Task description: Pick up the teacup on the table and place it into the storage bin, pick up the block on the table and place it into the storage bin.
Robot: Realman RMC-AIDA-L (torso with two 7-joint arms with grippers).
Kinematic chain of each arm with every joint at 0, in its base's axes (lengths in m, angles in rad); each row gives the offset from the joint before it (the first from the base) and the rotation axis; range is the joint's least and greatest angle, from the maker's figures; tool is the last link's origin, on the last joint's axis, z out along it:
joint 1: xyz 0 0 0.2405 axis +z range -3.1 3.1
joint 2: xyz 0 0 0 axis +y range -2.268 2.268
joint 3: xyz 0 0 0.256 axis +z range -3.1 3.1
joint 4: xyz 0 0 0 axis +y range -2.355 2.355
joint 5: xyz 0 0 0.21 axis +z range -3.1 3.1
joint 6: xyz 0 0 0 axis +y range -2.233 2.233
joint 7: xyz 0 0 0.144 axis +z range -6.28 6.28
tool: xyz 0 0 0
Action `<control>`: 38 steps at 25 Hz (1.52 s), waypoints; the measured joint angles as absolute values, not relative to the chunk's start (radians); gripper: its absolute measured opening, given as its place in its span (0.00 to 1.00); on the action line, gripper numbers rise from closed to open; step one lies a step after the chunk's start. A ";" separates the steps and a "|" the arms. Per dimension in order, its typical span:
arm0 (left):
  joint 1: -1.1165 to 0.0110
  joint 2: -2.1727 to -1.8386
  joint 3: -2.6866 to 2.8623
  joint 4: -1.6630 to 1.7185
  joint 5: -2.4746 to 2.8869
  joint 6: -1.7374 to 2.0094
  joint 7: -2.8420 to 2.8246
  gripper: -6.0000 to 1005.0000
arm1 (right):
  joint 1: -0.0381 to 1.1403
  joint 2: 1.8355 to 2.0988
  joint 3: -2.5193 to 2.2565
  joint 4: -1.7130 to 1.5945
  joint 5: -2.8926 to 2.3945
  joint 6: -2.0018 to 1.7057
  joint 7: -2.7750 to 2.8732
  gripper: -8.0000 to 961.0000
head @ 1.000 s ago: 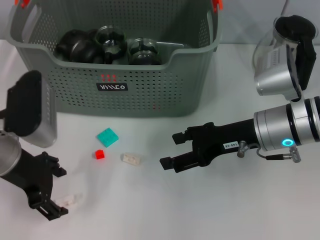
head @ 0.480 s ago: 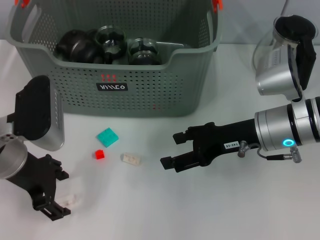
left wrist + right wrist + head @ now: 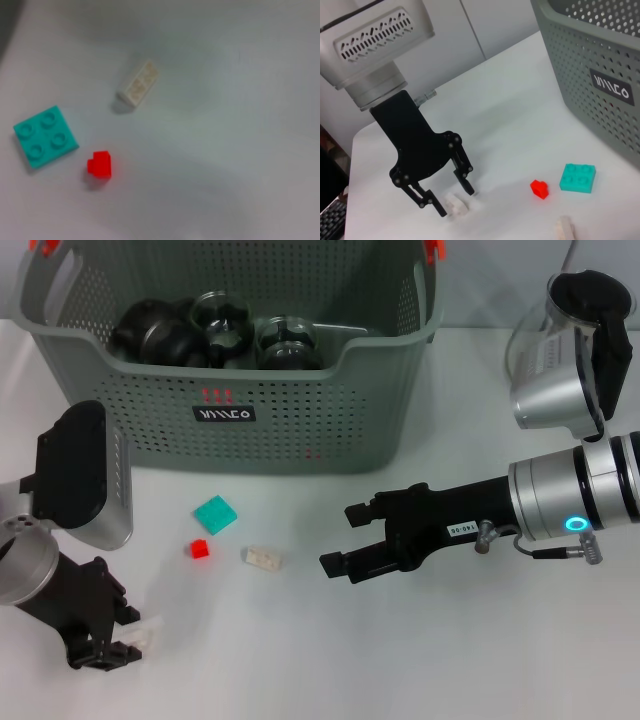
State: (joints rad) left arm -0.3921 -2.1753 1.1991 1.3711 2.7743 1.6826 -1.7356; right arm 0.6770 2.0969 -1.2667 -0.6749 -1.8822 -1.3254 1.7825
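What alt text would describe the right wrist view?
The left gripper stands over the white table, its fingers around a white block. A red block and a teal block lie before the grey bin.

The large grey-green perforated plastic storage bin (image 3: pixel 240 390) carried a small black label (image 3: pixel 224 414) with white lettering, appearing upside down and not clearly legible. A small white tag (image 3: pixel 460 531) on the right arm read roughly "140-05".
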 joint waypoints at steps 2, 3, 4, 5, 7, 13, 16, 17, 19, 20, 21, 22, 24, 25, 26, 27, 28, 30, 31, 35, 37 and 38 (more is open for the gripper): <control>-0.391 -2.175 1.199 1.368 2.775 1.680 -1.735 0.54 | 0.678 2.097 -1.267 -0.675 -1.882 -1.325 1.782 0.98; -0.391 -2.175 1.200 1.367 2.775 1.680 -1.735 0.49 | 0.678 2.097 -1.266 -0.675 -1.882 -1.325 1.783 0.98; -0.391 -2.175 1.200 1.367 2.775 1.679 -1.735 0.45 | 0.678 2.097 -1.263 -0.675 -1.882 -1.325 1.783 0.98; -0.391 -2.175 1.200 1.367 2.775 1.679 -1.735 0.43 | 0.678 2.097 -1.261 -0.675 -1.882 -1.325 1.782 0.98; -0.391 -2.175 1.200 1.365 2.775 1.678 -1.735 0.40 | 0.678 2.097 -1.259 -0.675 -1.882 -1.325 1.783 0.98; -0.391 -2.175 1.200 1.352 2.773 1.678 -1.735 0.33 | 0.676 2.097 -1.258 -0.675 -1.882 -1.325 1.783 0.98; -0.391 -2.175 1.201 1.350 2.769 1.674 -1.735 0.32 | 0.676 2.097 -1.258 -0.675 -1.882 -1.325 1.782 0.98; -0.391 -2.175 1.201 1.350 2.769 1.671 -1.735 0.32 | 0.676 2.097 -1.258 -0.675 -1.882 -1.325 1.783 0.98; -0.391 -2.175 1.201 1.346 2.768 1.667 -1.735 0.31 | 0.676 2.097 -1.258 -0.675 -1.882 -1.325 1.782 0.98; -0.391 -2.175 1.201 1.344 2.768 1.665 -1.736 0.31 | 0.676 2.097 -1.258 -0.675 -1.882 -1.325 1.782 0.98; -0.391 -2.175 1.201 1.343 2.768 1.662 -1.737 0.30 | 0.676 2.097 -1.258 -0.675 -1.882 -1.325 1.782 0.98; -0.392 -2.175 1.202 1.340 2.768 1.657 -1.740 0.30 | 0.676 2.097 -1.258 -0.675 -1.882 -1.325 1.783 0.98; -0.395 -2.175 1.202 1.332 2.771 1.649 -1.747 0.29 | 0.674 2.097 -1.258 -0.675 -1.882 -1.325 1.783 0.98; -0.397 -2.175 1.203 1.327 2.773 1.649 -1.748 0.29 | 0.674 2.097 -1.258 -0.675 -1.882 -1.325 1.783 0.98; -0.398 -2.175 1.203 1.324 2.773 1.649 -1.749 0.28 | 0.673 2.097 -1.258 -0.675 -1.882 -1.325 1.783 0.98; -0.398 -2.175 1.203 1.324 2.771 1.649 -1.749 0.28 | 0.673 2.097 -1.258 -0.675 -1.882 -1.325 1.783 0.98; -0.398 -2.175 1.203 1.324 2.771 1.649 -1.749 0.28 | 0.673 2.097 -1.258 -0.675 -1.882 -1.325 1.783 0.98; -0.397 -2.174 1.199 1.341 2.757 1.658 -1.749 0.25 | 0.673 2.097 -1.258 -0.675 -1.882 -1.325 1.783 0.98; -0.398 -2.174 1.198 1.342 2.757 1.659 -1.749 0.23 | 0.673 2.097 -1.258 -0.676 -1.882 -1.325 1.783 0.98; -0.402 -2.172 1.186 1.373 2.750 1.688 -1.750 0.16 | 0.673 2.097 -1.258 -0.676 -1.882 -1.325 1.782 0.98; -0.415 -2.170 1.153 1.428 2.710 1.762 -1.751 0.16 | 0.673 2.097 -1.258 -0.676 -1.882 -1.325 1.783 0.98; -0.430 -2.169 1.118 1.462 2.679 1.814 -1.751 0.16 | 0.673 2.097 -1.258 -0.676 -1.882 -1.325 1.783 0.98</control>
State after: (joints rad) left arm -0.4305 -2.1687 1.1178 1.4624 2.6788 1.8140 -1.7507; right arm 0.6728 2.0965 -1.2579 -0.6757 -1.8822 -1.3253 1.7825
